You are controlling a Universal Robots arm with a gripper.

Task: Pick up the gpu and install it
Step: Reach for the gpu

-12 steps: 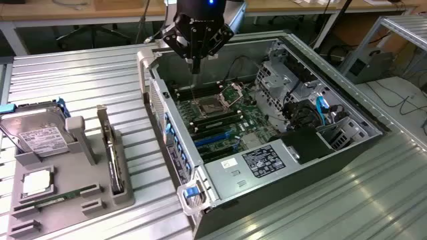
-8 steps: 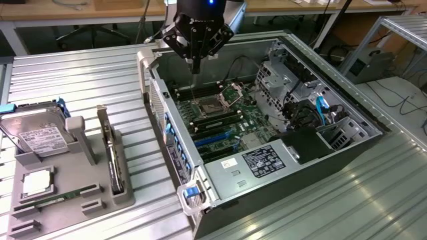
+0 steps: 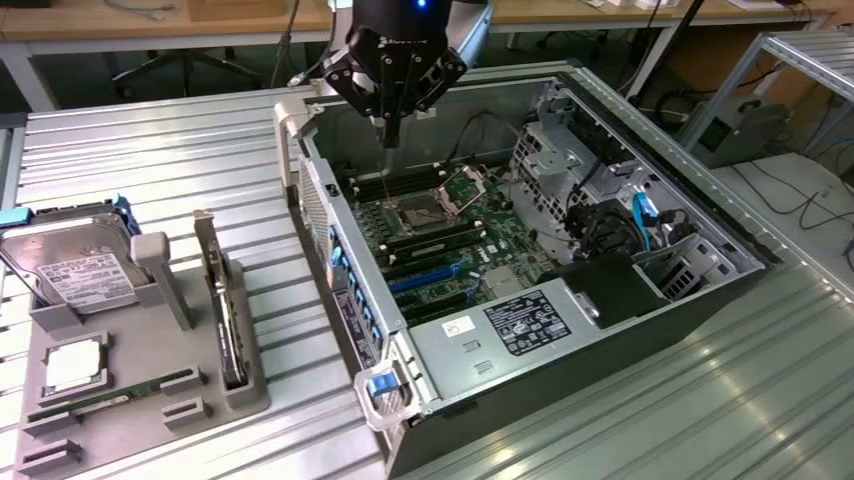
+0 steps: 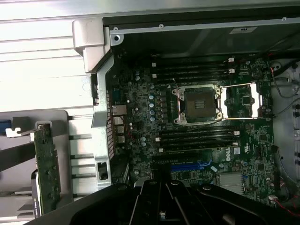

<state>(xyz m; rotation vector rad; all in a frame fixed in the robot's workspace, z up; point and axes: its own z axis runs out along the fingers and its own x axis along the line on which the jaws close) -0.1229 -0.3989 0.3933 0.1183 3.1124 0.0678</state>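
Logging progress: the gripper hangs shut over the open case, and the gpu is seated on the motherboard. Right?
Not quite: the gpu stands on edge in the grey holder beside the case, as the exterior view shows. The gripper does hang shut over the open case.

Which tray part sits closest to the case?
The gpu, on edge at the tray side nearest the case; hard drive and memory stick sit farther off.
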